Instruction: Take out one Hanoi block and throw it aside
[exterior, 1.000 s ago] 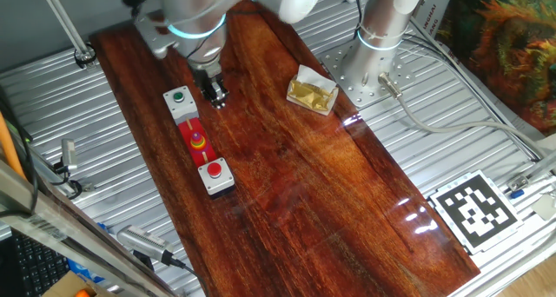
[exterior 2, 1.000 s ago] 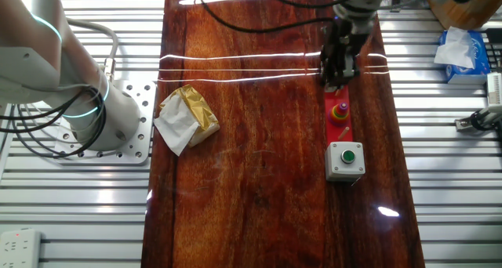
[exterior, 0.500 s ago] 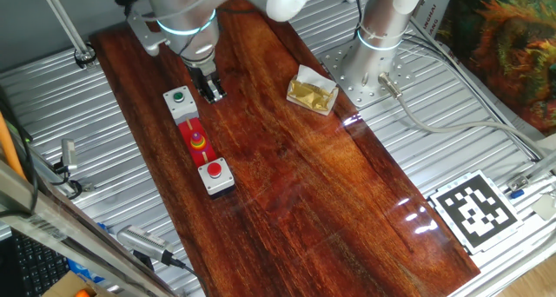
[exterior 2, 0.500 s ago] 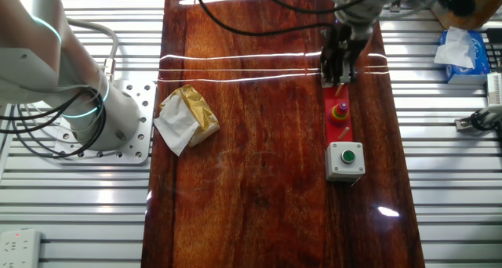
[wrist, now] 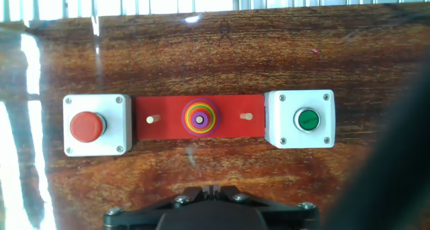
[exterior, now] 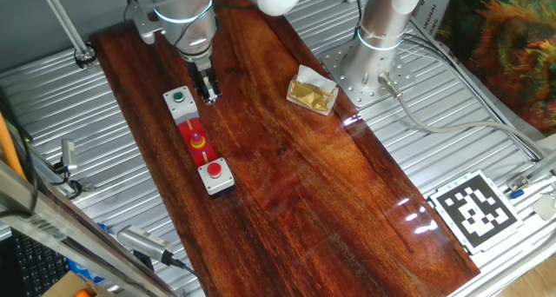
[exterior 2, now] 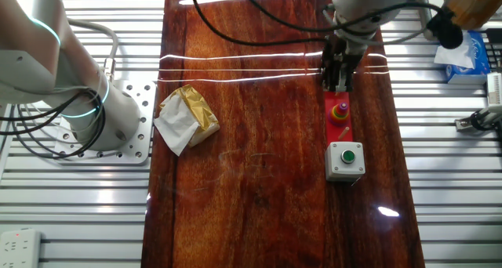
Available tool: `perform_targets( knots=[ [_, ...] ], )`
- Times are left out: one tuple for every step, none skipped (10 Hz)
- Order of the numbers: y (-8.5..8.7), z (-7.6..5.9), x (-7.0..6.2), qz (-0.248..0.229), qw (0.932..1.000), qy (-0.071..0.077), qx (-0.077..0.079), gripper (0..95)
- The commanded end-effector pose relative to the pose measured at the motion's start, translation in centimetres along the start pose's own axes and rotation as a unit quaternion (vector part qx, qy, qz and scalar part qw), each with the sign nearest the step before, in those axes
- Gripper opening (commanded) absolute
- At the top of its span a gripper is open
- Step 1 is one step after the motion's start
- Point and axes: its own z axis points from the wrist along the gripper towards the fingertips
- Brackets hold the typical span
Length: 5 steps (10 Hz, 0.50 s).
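The Hanoi block [wrist: 199,121] is a tiny purple disc on top of a small stack of coloured rings, above a wider yellow disc, on the middle peg of a red base [wrist: 164,107]. The stack also shows in one fixed view [exterior: 198,140] and in the other fixed view [exterior 2: 342,107]. My gripper [exterior: 209,95] hangs above the board beside the green button box [exterior: 179,102], short of the stack. In the hand view my gripper [wrist: 211,188] shows at the bottom edge, its fingertips together with nothing between them. In the other fixed view my gripper [exterior 2: 339,83] stands over the base's far end.
A grey box with a red button [wrist: 96,125] and one with a green button [wrist: 299,119] flank the base. Two bare pegs [wrist: 150,120] stand beside the stack. A crumpled gold wrapper [exterior: 313,92] lies near the arm's base [exterior: 375,58]. A printed tag [exterior: 476,208] lies off the board.
My gripper has stayed by the green button box and closed fully. The stack has not moved.
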Motion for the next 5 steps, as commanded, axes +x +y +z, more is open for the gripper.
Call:
perform_targets(
  knots=[
    [-0.3, 0.9, -0.4, -0.006, 1.0, 0.002, 0.001, 0.0],
    [-0.6, 2.0, -0.8, -0.012, 0.9999, 0.001, 0.001, 0.0],
    [-0.8, 2.7, -1.0, -0.013, 0.9999, 0.001, 0.0, 0.0],
    [-1.0, 3.7, -1.4, -0.015, 0.9999, 0.001, 0.0, 0.0],
    [-1.2, 4.6, -1.8, -0.018, 0.9998, -0.002, -0.002, 0.0]
  ],
)
